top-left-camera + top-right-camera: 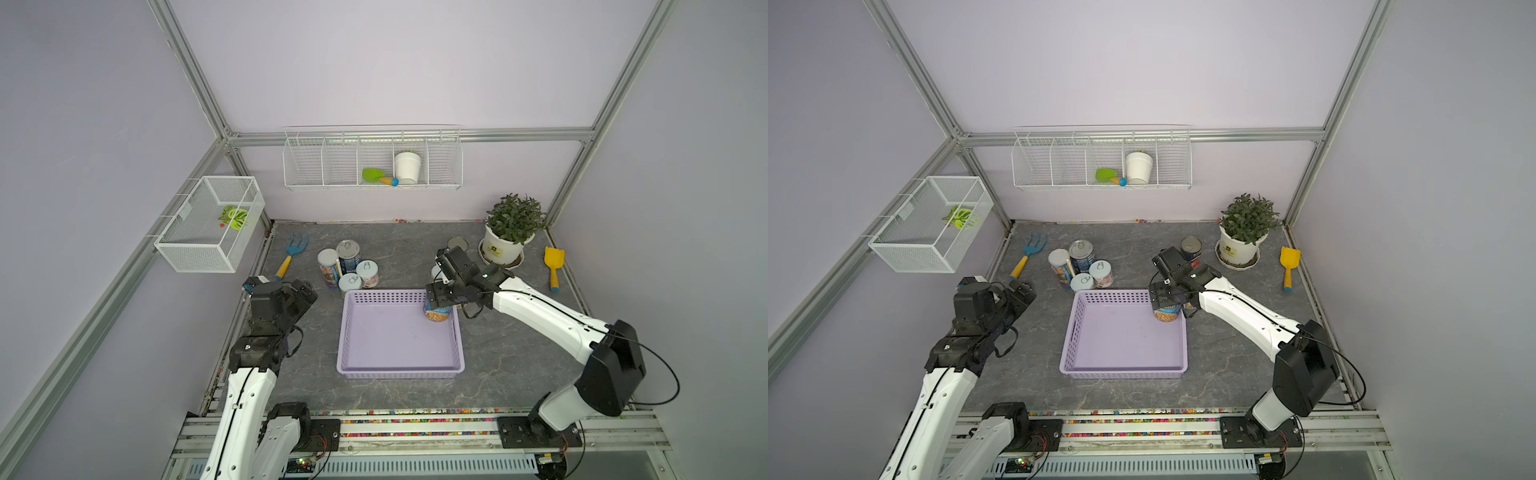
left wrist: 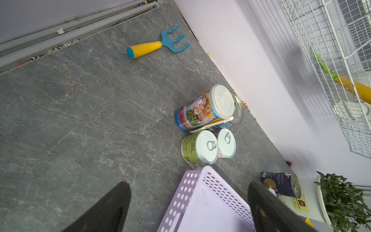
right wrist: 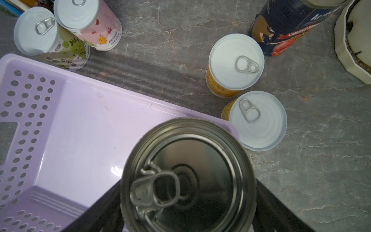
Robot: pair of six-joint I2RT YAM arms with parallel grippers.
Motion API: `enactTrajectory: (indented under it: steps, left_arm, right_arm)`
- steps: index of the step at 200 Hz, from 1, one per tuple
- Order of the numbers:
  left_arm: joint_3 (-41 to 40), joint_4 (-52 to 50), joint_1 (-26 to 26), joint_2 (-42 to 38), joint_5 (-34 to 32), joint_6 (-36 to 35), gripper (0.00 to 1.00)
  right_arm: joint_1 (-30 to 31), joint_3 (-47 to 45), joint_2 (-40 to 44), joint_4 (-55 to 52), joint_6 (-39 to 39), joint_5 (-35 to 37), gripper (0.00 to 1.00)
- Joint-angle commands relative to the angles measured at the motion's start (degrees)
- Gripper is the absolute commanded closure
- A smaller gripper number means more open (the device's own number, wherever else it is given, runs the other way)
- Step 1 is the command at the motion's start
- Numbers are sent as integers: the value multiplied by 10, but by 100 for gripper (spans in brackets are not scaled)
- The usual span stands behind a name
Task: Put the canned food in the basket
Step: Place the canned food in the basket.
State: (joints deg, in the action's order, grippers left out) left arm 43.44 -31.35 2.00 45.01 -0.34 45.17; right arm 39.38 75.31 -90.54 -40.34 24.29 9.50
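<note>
- Our right gripper (image 1: 437, 300) clasps the silver-topped can (image 3: 188, 176), fingers pressed to both its sides, inside the lavender basket (image 1: 399, 345) at its far right corner.
- Our left gripper (image 2: 188, 209) is spread wide and empty, off the basket's left side.
- Four cans (image 1: 348, 266) cluster just beyond the basket's far left corner.
- Two pale-lidded cans (image 3: 236, 62) and a dark tomato can (image 1: 1191, 248) stand outside the far right corner.

grey stone tabletop (image 1: 498, 365) | lavender basket (image 1: 399, 370) | cans (image 1: 348, 255) | rake (image 1: 291, 257) | shovel (image 1: 553, 266) | potted plant (image 1: 505, 245)
</note>
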Motion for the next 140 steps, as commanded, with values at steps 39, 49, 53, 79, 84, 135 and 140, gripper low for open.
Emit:
enactTrajectory:
  steps: [39, 49, 53, 79, 84, 135, 140]
  left_arm:
    - [-8, 7, 1, 5, 2, -8, 4]
    - [-9, 7, 1, 6, 1, -9, 4]
    - [-9, 7, 1, 5, 1, -8, 4]
    - [-8, 6, 1, 6, 2, -8, 4]
    - [-8, 6, 1, 6, 2, -9, 4]
    - [-8, 7, 1, 11, 5, -12, 3]
    - [-7, 7, 1, 13, 5, -13, 3]
  right_arm:
    - [3, -2, -33, 74, -11, 51, 55]
    - [3, -4, -36, 79, -11, 54, 54]
    - [3, -5, -38, 80, -11, 55, 54]
    - [4, -3, -48, 77, -12, 72, 50]
    - [3, -2, -49, 76, -12, 72, 50]
    - [4, -4, -50, 75, -12, 75, 28]
    - [4, -4, -49, 74, -11, 75, 26]
